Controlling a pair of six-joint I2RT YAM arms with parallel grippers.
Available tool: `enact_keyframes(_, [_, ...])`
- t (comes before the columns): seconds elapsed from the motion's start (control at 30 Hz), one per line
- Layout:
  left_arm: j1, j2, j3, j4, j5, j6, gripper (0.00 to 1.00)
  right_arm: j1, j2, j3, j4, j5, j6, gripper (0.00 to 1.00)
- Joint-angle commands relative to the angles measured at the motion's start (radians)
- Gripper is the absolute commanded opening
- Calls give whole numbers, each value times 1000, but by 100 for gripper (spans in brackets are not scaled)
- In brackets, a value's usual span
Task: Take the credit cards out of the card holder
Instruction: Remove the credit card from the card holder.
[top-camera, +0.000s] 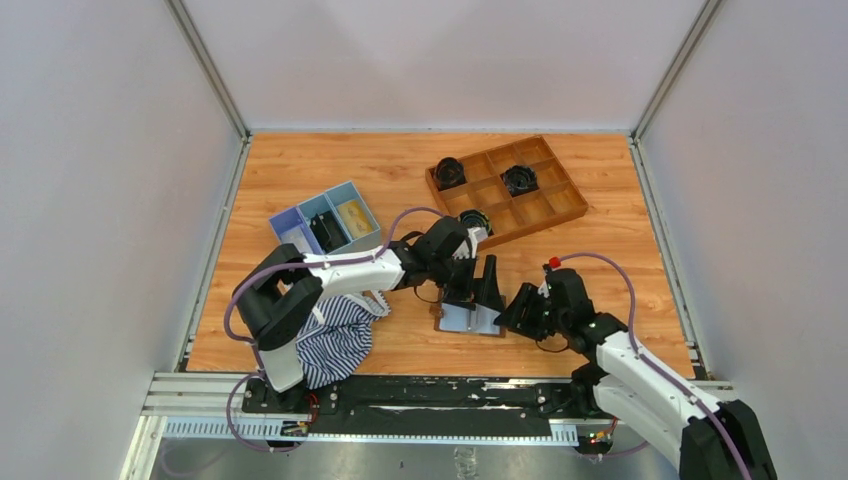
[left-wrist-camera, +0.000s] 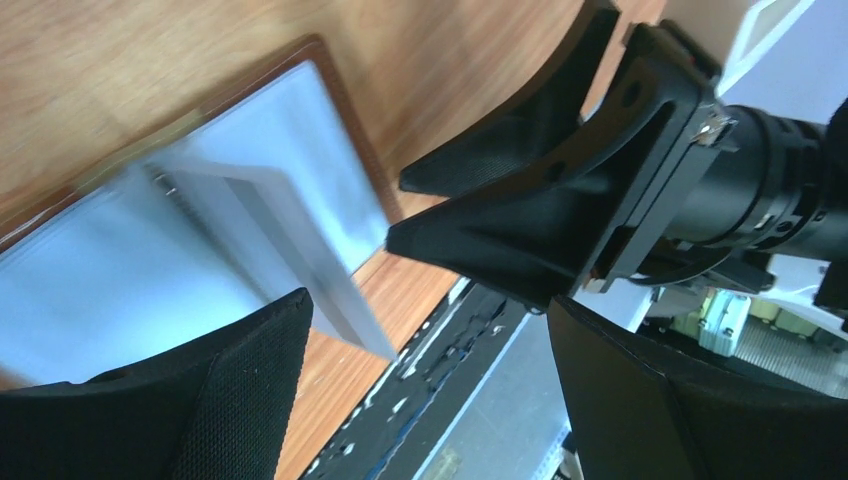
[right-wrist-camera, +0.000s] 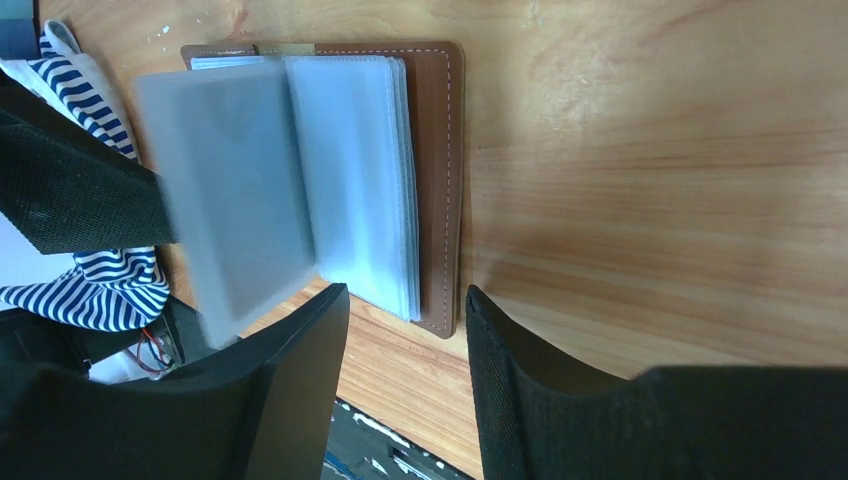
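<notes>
A: Left gripper (top-camera: 480, 288) hangs spread wide, gripping nothing; right gripper (right-wrist-camera: 405, 297) is half spread, also empty, just beside the edge of the card holder (right-wrist-camera: 440, 150).

B: The holder lies open on the table (right-wrist-camera: 650, 150) between them; one sleeve (right-wrist-camera: 230, 200) stands lifted, blurred.

A: I'd pin the brown cover with the right; the left should pinch a card's edge, not the sleeve; I can see no card.
</notes>
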Motion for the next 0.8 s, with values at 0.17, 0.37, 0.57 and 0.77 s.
enact_keyframes(0.17, [-28,71,57,60,32,-30,91,-21,-95,-5,-116,63,4,51])
enact_keyframes(0.37, [-27,54,61,14,-1,-11,91,-24,-72,12,-122,72,7,51])
enact_keyframes(0.57, [4,24,30,-25,-31,-10,91,-24,-109,31,-141,106,14,51])
enact_keyframes(0.77, [16,22,13,-39,-39,-16,90,-24,-174,60,-192,152,26,50])
